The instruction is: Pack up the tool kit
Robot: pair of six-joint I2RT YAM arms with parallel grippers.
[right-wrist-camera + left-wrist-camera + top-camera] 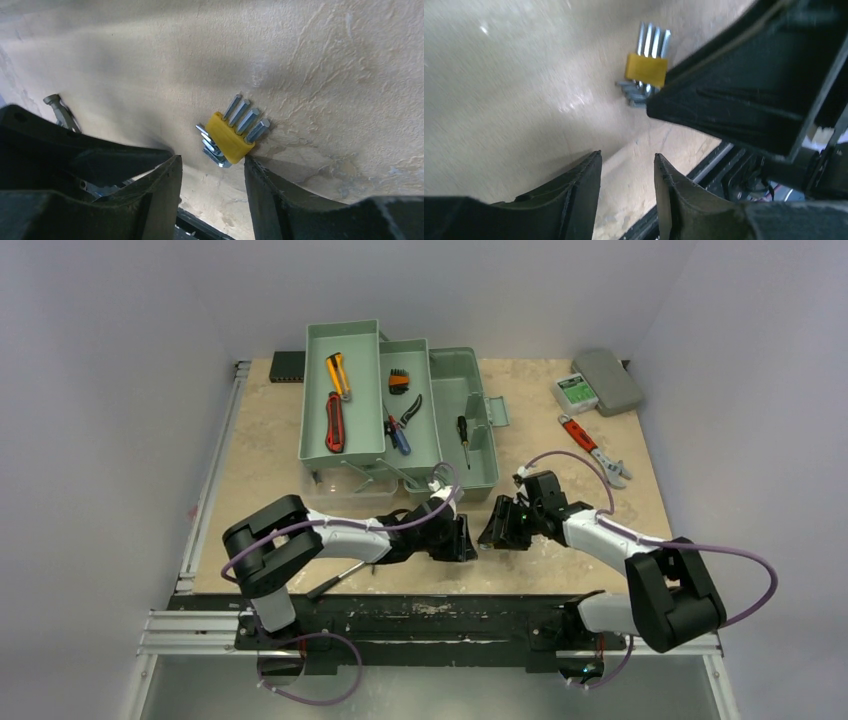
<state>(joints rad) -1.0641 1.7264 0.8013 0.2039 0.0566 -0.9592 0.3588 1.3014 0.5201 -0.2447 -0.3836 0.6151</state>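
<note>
Beige tabletop [262,462]: hex key set [230,137] lies between left gripper [626,156] and right gripper [212,161], both with fingers apart and empty. Green toolbox [470,356] sits open at twelve o'clock. Likely next: one gripper pinches the yellow holder.

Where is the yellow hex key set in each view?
Top external: not visible, likely hidden where left gripper faces right gripper.
Left wrist: hex key set upper centre, beside the right gripper.
Right wrist: picture centre.
Shared landmark: black rail at the table's near edge.
</note>
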